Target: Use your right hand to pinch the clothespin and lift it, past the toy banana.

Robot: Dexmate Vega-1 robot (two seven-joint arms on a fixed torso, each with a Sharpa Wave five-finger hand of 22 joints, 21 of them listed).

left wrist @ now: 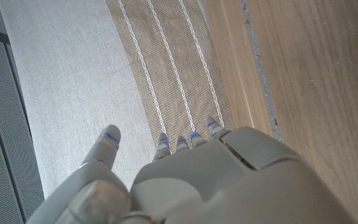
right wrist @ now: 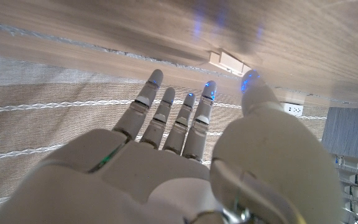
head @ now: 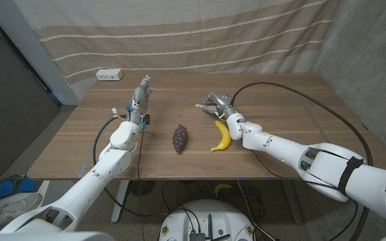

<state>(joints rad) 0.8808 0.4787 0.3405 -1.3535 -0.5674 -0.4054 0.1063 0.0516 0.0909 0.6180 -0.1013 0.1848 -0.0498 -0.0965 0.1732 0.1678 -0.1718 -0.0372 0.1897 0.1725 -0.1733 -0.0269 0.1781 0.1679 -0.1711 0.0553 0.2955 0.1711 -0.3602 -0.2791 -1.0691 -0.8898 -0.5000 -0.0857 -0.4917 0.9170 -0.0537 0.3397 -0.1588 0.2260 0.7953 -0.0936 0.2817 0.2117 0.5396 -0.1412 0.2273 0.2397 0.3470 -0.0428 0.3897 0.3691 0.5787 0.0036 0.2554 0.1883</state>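
**A:** ok so where's the clothespin [right wrist: 229,61] at? Can barely make it out from the head cam.

**B:** It's lying on the wooden table [head: 280,107], on the far side of the toy banana [head: 222,136]. In the head view it's just a pale sliver poking out beside the right hand [head: 214,105]. The right wrist view is way clearer: a light-coloured peg on the wood, just past the fingertips [right wrist: 209,89], between them and the thumb tip.

**A:** so is the hand on it yet?

**B:** Doesn't look like it. Fingers are partly curled, thumb off to one side, nothing in between. I can't tell whether a fingertip is brushing it, but it isn't pinched. The peg is flat on the table.

**A:** and the other arm?

**B:** The left hand [head: 143,90] is over the far left part of the table, fingers pointing forward and apart, holding nothing. Its wrist view has the straight fingers against the striped curtain [left wrist: 166,68] behind the table.

**A:** anything else on there?

**B:** A dark purple bunch of toy grapes [head: 179,138] near the middle, just left of the banana and not touching it. There's also a white power strip [head: 109,75] at the far left corner. The banana is yellow, curved, and right by the right wrist.
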